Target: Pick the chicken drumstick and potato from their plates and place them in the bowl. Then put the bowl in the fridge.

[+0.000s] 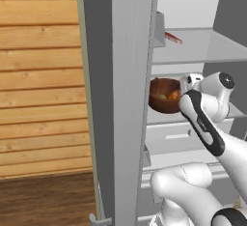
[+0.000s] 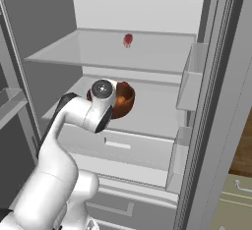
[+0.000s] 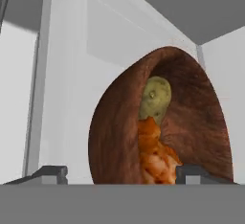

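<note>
Hand view shows your gripper (image 3: 117,173) spread open astride the bowl (image 3: 112,141), gripping nothing. The bowl sits on the fridge's (image 2: 147,8) middle glass shelf (image 2: 157,111), holding the lumpy yellow-green potato (image 3: 155,96) and glossy orange drumstick (image 3: 153,153). Pull back crooked and a finger could snag the smooth wooden rim, tipping everything.

Bowl (image 3: 115,137): dark reddish-brown wood, faint grain, smooth satin sheen. Potato (image 3: 155,98): matt, speckled yellow-green skin. Drumstick (image 3: 155,153): orange, rough and crusted. Fridge (image 1: 123,99) door: brushed grey metal; shelf (image 2: 118,52) looks like frosted glass. Wall (image 1: 38,75): pale wood planks.
</note>
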{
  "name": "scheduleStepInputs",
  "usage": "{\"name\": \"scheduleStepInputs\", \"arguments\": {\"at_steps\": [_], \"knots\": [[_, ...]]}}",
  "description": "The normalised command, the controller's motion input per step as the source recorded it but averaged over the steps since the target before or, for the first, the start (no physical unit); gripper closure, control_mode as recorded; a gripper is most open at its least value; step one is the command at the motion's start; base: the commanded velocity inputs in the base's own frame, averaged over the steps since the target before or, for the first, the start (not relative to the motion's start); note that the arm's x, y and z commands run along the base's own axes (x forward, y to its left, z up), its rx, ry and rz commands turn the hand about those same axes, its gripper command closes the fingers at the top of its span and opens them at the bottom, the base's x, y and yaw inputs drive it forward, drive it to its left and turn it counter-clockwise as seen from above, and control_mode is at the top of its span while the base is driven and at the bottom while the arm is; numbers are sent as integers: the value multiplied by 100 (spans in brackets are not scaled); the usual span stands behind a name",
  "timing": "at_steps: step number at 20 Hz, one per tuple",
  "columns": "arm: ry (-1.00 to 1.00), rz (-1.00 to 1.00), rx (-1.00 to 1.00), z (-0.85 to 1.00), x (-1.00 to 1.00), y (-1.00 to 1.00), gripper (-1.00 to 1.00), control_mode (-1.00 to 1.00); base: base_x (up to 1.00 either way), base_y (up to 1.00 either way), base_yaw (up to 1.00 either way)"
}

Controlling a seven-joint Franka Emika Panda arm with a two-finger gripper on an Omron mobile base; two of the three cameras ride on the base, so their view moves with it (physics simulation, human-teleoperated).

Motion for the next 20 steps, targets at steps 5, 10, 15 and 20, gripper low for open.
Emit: {"name": "scheduleStepInputs", "arguments": {"at_steps": [5, 10, 15, 20], "knots": [[-20, 0, 0, 78, -93, 0, -100, -100, 0, 0, 0], [-16, 0, 0, 75, -100, 0, -100, -100, 0, 0, 0], [-26, 1, 0, 92, -93, 0, -100, -100, 0, 0, 0], [-31, 7, -1, 89, -66, 7, -100, -100, 0, 0, 0]]}}
